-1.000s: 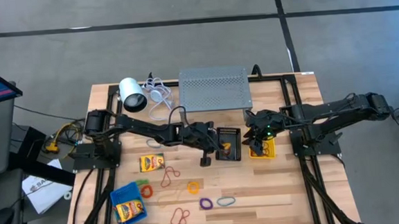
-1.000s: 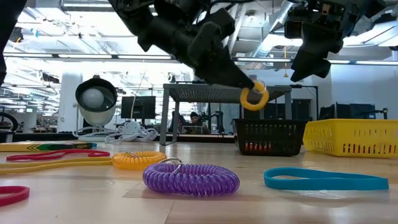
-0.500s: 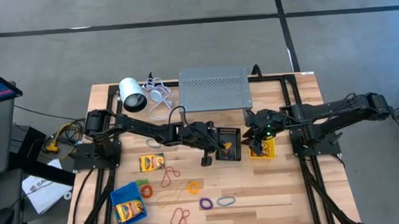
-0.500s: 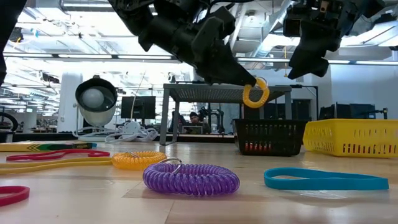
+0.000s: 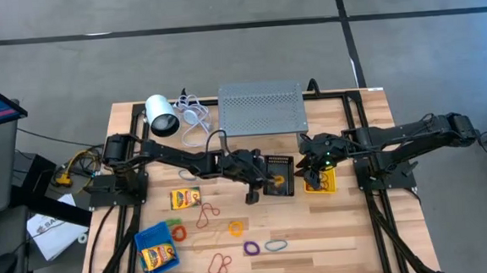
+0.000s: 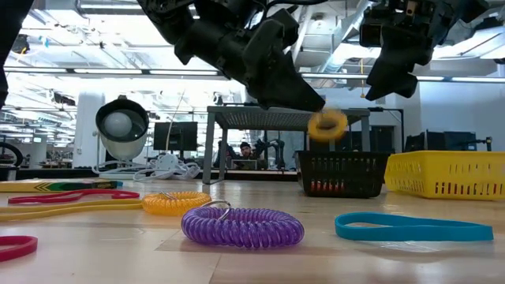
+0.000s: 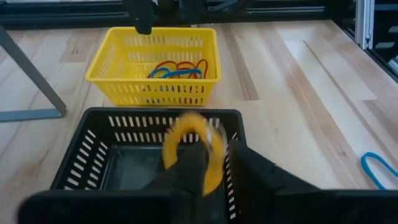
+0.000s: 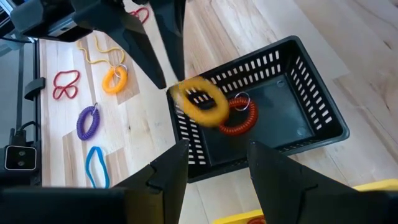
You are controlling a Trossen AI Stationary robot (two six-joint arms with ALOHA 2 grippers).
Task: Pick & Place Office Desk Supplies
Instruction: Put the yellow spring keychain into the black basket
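Left pincer [image 6: 316, 106] hangs over the black bin [image 6: 342, 173] with a yellow coil loop [image 6: 327, 125] at its tips.

Its two dark fingers [image 7: 189, 171] stand a little apart, and the yellow coil loop [image 7: 193, 149] is blurred just in front of them, above the black bin [image 7: 93, 152]; I cannot tell if the fingers grip it. A red coil loop [image 8: 239, 121] lies inside the black bin [image 8: 311, 109]. Right pincer [image 8: 217, 162] hangs close by, over the yellow bin [image 6: 450, 175], partly open and holding nothing. On the wooden counter [image 5: 317, 234] lie more loops: a purple coil loop [image 6: 241, 225], an orange coil loop [image 6: 175, 203] and a pale blue band [image 6: 414, 229]. One crayon box [image 5: 184, 198] lies on the counter and another sits in the blue bin [image 5: 157, 249].
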